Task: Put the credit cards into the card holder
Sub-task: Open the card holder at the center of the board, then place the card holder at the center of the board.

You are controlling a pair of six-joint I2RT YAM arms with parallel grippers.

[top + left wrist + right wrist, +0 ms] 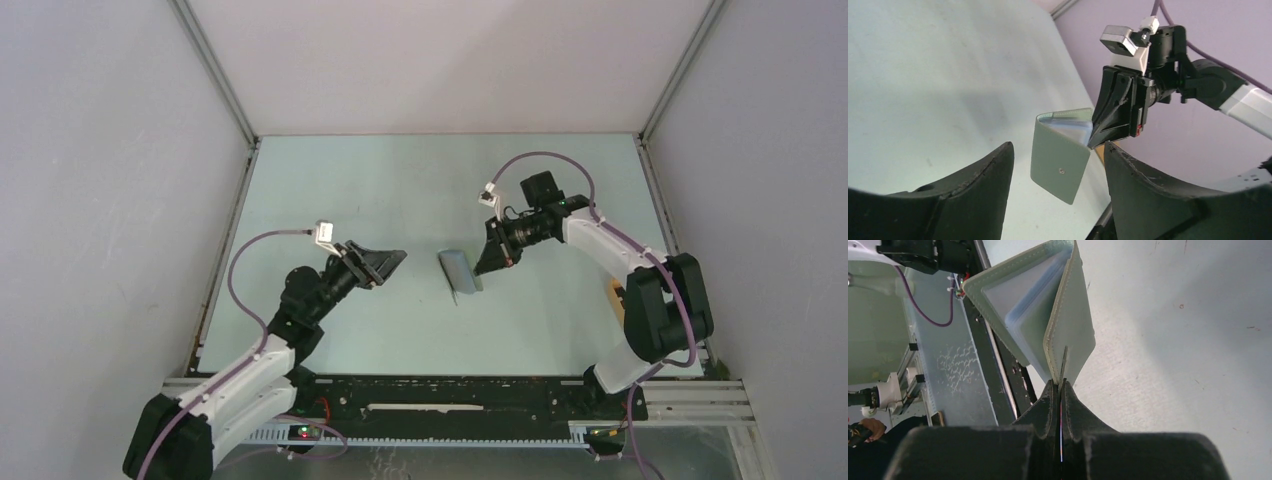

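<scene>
Right claw closed, pinching card holder

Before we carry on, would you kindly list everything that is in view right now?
card holder: one, grey-green with paler inner slots, mid-table, half open, one flap pinched by the right gripper.
credit cards: none clearly visible; whether any sit inside the card holder cannot be told.
tan object: one, tan-yellow, right side of the table, mostly hidden behind the right arm.
table: one, pale green, under everything.
left gripper: one, black, open, just left of the card holder and not touching it.
right gripper: one, black, shut on the card holder's flap.
</scene>
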